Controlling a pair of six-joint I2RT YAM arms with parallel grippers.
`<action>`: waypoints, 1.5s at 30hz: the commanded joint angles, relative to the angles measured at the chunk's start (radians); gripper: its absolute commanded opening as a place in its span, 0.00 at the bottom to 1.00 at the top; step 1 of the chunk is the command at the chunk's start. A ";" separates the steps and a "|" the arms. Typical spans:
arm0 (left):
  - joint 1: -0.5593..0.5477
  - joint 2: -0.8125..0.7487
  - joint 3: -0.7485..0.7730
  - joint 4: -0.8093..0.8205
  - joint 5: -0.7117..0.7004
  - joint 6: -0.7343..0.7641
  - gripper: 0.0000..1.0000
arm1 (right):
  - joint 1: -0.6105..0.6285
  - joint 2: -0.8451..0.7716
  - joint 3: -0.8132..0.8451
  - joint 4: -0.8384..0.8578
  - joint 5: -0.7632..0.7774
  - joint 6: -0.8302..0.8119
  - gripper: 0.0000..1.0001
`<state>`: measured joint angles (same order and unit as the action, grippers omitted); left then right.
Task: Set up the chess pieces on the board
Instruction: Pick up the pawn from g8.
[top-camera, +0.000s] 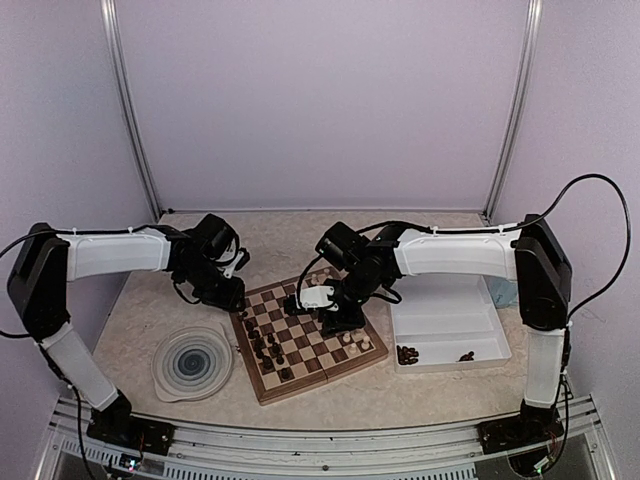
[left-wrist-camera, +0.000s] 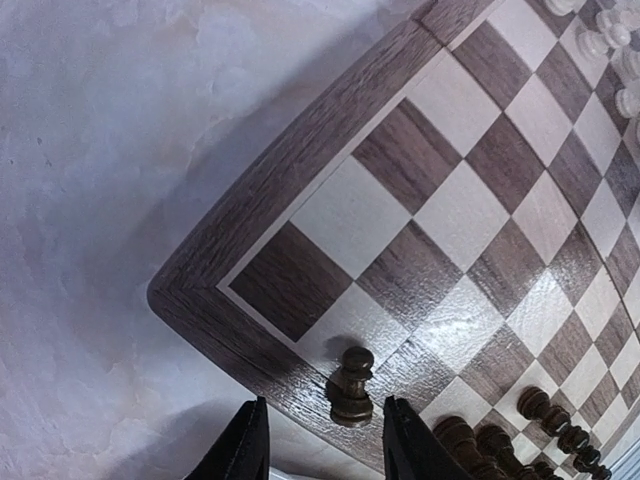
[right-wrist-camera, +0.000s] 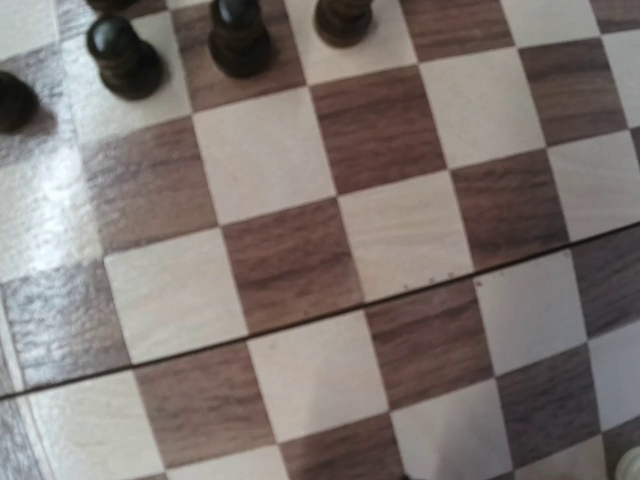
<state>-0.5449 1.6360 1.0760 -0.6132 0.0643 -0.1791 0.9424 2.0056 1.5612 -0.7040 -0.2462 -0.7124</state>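
The board (top-camera: 300, 375) lies mid-table. A row of dark chess pieces (top-camera: 266, 347) stands along its left side, and a few cream pieces (top-camera: 357, 341) are on its right side. My left gripper (top-camera: 236, 300) hovers at the board's far-left corner. In the left wrist view it (left-wrist-camera: 325, 452) is open. A dark pawn (left-wrist-camera: 352, 385) stands upright between the fingers (left-wrist-camera: 243, 447), touching neither, at the edge of a light square by the border. My right gripper (top-camera: 339, 320) hangs low over the board's right half. Its wrist view shows only the board's squares (right-wrist-camera: 330, 330) and dark pieces (right-wrist-camera: 238, 38); its fingers are hidden.
A white two-compartment tray (top-camera: 455, 300) sits right of the board with loose dark pieces (top-camera: 408, 353) in its near part. A round blue-swirl plate (top-camera: 193, 363) lies at the board's left front. Upright frame posts (top-camera: 135, 150) stand at the back corners.
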 joint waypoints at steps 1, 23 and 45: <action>-0.008 0.051 0.005 -0.031 -0.010 0.000 0.37 | 0.012 0.018 0.020 -0.015 -0.004 0.005 0.34; -0.033 0.136 0.025 -0.065 -0.020 0.013 0.30 | 0.012 0.028 0.029 -0.018 -0.003 0.006 0.34; -0.030 0.166 0.036 -0.017 0.044 0.084 0.29 | 0.012 0.025 0.028 -0.020 -0.004 0.005 0.34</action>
<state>-0.5720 1.7565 1.1187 -0.6319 0.0551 -0.1181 0.9428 2.0148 1.5700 -0.7094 -0.2459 -0.7124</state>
